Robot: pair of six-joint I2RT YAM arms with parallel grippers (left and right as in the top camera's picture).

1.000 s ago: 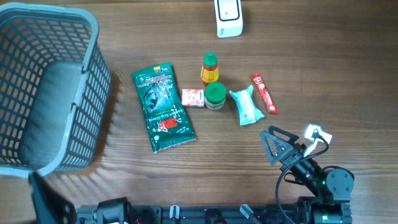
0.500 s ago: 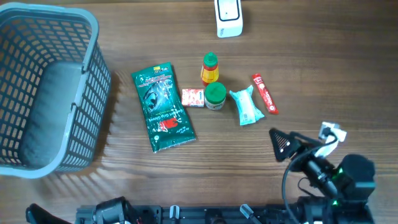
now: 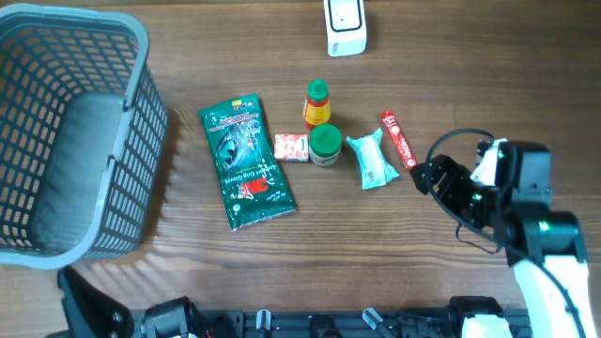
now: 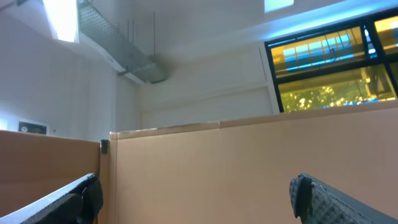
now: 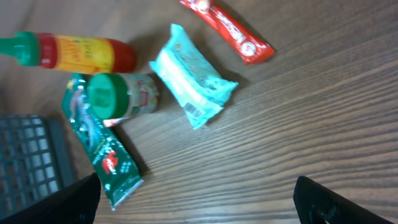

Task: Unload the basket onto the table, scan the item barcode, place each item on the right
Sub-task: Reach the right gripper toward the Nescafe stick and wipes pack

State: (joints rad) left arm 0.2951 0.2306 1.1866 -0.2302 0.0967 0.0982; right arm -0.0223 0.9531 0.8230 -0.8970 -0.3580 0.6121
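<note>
Six items lie grouped on the tabletop [image 3: 488, 75], the right fingers [image 3: 430, 176] spread and empty near the stick [image 3: 399, 141] and packet [image 3: 371, 160], the left fingers [image 4: 74, 198] likewise spread, holding nothing. Best to pinch the packet across its narrow width, keeping its upturned barcode [image 5: 196, 112] uncovered for the scanner [image 3: 345, 26] at the far edge

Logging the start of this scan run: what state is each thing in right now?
basket: upright, empty
green pouch: lying flat
sauce bottle: upright, capped
jar: lid on
blue packet: lying flat
red stick: lying flat
left claw: open, empty
right claw: open, empty
</note>
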